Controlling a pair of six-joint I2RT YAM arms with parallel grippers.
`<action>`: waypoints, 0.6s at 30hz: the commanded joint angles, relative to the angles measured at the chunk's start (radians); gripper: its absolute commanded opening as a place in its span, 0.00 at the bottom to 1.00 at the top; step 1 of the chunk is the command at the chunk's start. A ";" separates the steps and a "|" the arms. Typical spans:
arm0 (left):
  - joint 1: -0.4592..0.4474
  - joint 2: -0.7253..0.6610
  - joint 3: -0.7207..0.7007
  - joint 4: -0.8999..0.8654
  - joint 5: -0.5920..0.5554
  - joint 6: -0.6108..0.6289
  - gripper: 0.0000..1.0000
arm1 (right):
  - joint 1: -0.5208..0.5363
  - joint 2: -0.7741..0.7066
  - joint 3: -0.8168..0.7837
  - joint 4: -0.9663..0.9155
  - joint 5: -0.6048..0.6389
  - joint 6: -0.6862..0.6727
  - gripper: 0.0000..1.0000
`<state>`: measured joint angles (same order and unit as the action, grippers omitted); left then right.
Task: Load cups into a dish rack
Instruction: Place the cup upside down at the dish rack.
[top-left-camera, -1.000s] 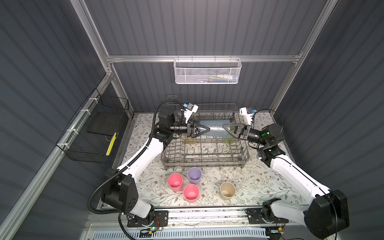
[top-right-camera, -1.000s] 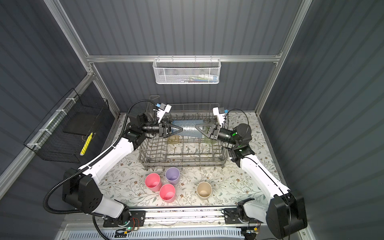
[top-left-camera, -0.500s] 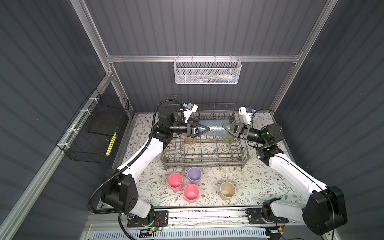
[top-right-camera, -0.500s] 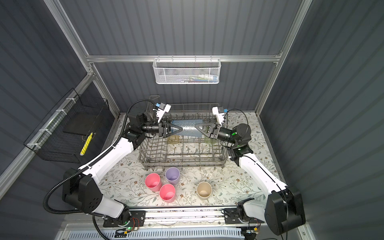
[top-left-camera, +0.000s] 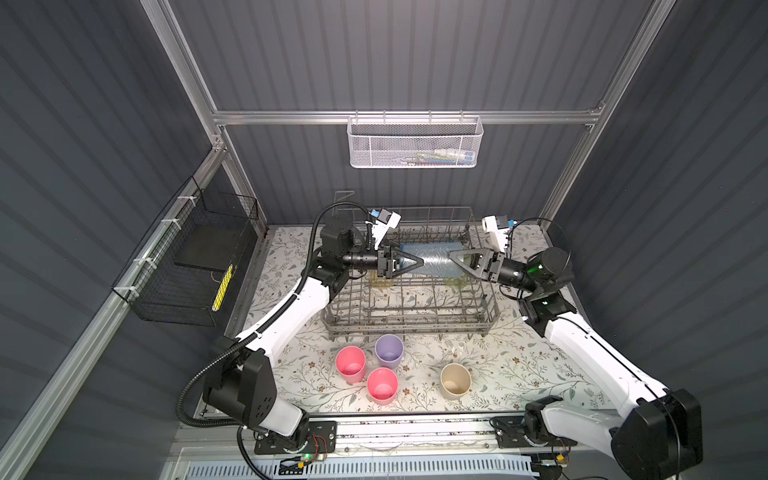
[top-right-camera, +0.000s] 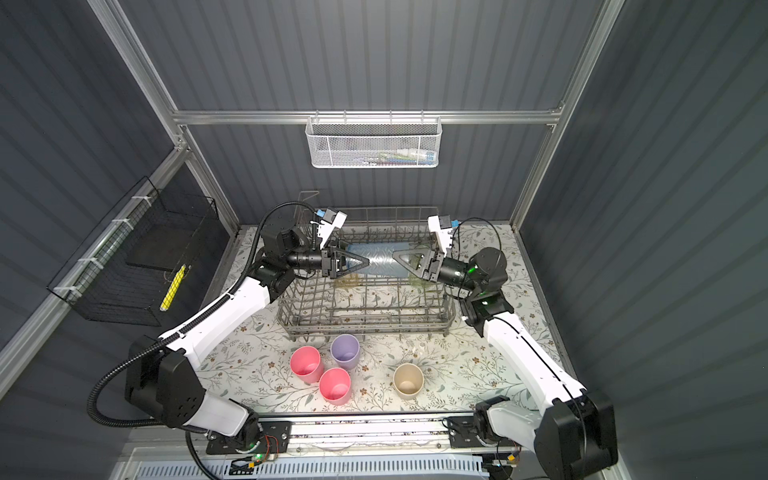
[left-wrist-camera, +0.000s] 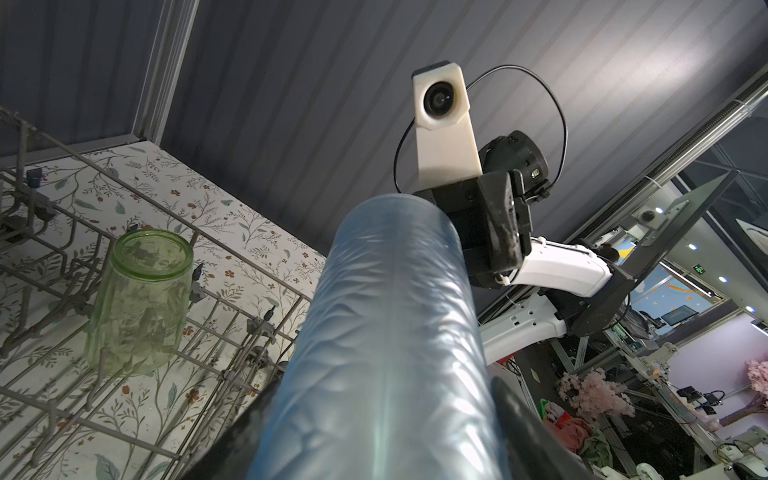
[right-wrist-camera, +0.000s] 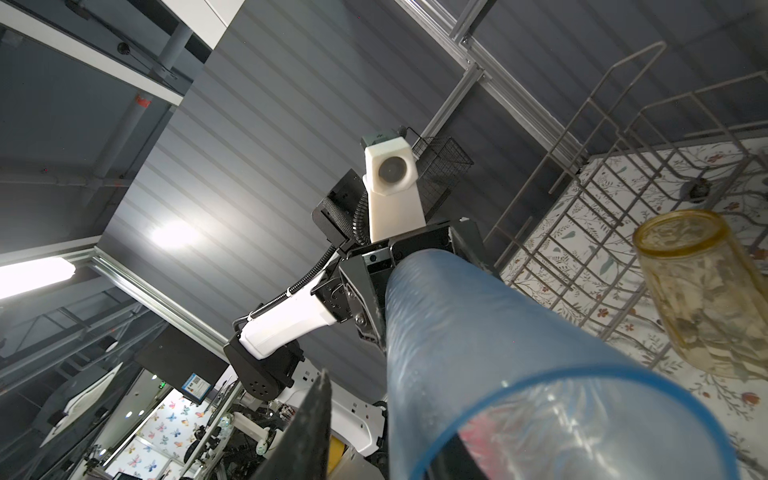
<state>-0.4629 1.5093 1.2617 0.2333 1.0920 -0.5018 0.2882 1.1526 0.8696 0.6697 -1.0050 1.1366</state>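
A translucent ribbed blue cup (top-left-camera: 434, 259) (top-right-camera: 380, 262) hangs sideways above the back of the grey wire dish rack (top-left-camera: 409, 322) (top-right-camera: 365, 326). My left gripper (top-left-camera: 419, 261) (left-wrist-camera: 386, 436) is shut on its closed end. My right gripper (top-left-camera: 452, 254) (right-wrist-camera: 386, 436) is at the cup's open rim (right-wrist-camera: 540, 382) with its jaws parted; the outer finger (right-wrist-camera: 316, 415) stands off the wall. A pale green cup (left-wrist-camera: 141, 299) and an amber cup (right-wrist-camera: 698, 291) stand mouth down in the rack. Two pink cups (top-left-camera: 351, 363) (top-left-camera: 382, 385), a lilac cup (top-left-camera: 389, 351) and a beige cup (top-left-camera: 456, 380) stand upright in front of the rack.
A white mesh basket (top-left-camera: 413, 143) hangs on the back wall. A black wire basket (top-left-camera: 187, 266) is fixed to the left wall. The rack's upright tines (top-left-camera: 399, 299) rise under the blue cup.
My right gripper's jaws have parted from their pinch on the blue cup's rim. The left gripper and the cup have shifted slightly to the right.
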 joint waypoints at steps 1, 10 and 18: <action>0.008 -0.032 0.003 0.014 -0.049 0.006 0.43 | -0.013 -0.028 0.011 -0.030 -0.006 -0.052 0.37; 0.017 -0.059 -0.006 0.022 -0.073 0.005 0.43 | -0.051 -0.084 -0.002 -0.083 0.000 -0.077 0.43; 0.026 -0.060 0.017 -0.027 -0.110 0.013 0.43 | -0.103 -0.156 -0.012 -0.273 0.015 -0.184 0.44</action>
<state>-0.4500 1.4715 1.2591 0.2264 1.0157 -0.5007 0.2043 1.0325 0.8692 0.4934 -0.9974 1.0264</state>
